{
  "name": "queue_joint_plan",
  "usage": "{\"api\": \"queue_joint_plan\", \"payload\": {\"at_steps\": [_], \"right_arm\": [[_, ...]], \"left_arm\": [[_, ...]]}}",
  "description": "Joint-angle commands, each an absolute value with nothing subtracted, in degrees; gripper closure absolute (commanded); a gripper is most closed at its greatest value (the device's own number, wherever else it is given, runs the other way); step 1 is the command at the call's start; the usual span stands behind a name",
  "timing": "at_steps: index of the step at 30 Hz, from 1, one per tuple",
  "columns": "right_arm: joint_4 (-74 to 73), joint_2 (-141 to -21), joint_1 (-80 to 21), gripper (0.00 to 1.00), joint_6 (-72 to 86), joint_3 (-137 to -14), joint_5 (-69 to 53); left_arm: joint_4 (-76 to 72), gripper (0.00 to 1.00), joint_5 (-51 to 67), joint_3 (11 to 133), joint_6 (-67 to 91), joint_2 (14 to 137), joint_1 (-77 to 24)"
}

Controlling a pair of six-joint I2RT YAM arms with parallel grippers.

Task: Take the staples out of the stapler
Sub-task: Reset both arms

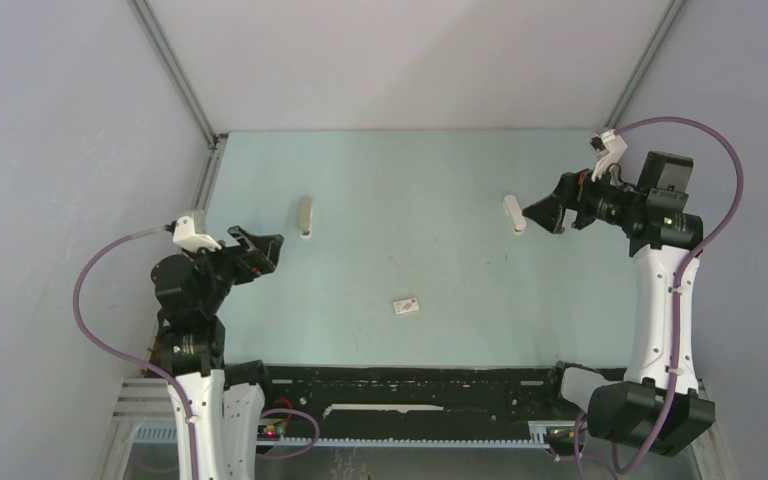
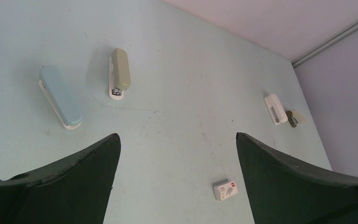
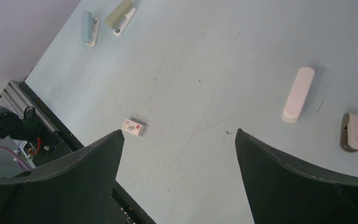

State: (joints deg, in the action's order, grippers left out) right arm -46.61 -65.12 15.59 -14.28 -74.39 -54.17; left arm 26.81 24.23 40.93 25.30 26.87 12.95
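The stapler (image 1: 513, 213) is a small white oblong lying flat at the right middle of the pale blue table (image 1: 410, 180). The left wrist view has the stapler (image 2: 275, 108) far off to the right; in the right wrist view the stapler (image 3: 298, 93) lies ahead and to the right. A small box of staples shows in every view. My right gripper (image 1: 542, 214) hovers open just right of the stapler, and nothing is between the jaws of the right gripper (image 3: 179, 131). My left gripper (image 1: 266, 252) hangs open at the table's left side, and the left gripper (image 2: 177, 135) is equally empty.
A beige-grey stapler (image 1: 305, 217) lies at the left middle, with a light blue stapler (image 2: 60, 97) beside it. A small printed white box (image 1: 407, 306) sits near the front centre. A short beige stapler (image 3: 354, 131) lies close to the white one. A black rail (image 1: 410, 385) runs along the near edge.
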Motion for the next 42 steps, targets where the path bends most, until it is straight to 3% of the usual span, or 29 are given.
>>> {"api": "queue_joint_plan", "payload": {"at_steps": [1,19,42], "right_arm": [[-47.1,-64.1,15.3,0.0,-15.7,-74.3,-53.7],[-45.6,-66.0,14.2,0.0,-15.2,-74.4,-52.4],[-47.1,-63.9,14.0,0.0,-19.0,-76.2,-42.2]], "left_arm": [[26.3,0.0,24.0,40.7,23.7,26.9,13.4],[21.2,0.0,26.0,38.7,25.7,28.6,13.4],[21.0,0.0,24.9,40.1,25.1,28.9,13.4]]}}
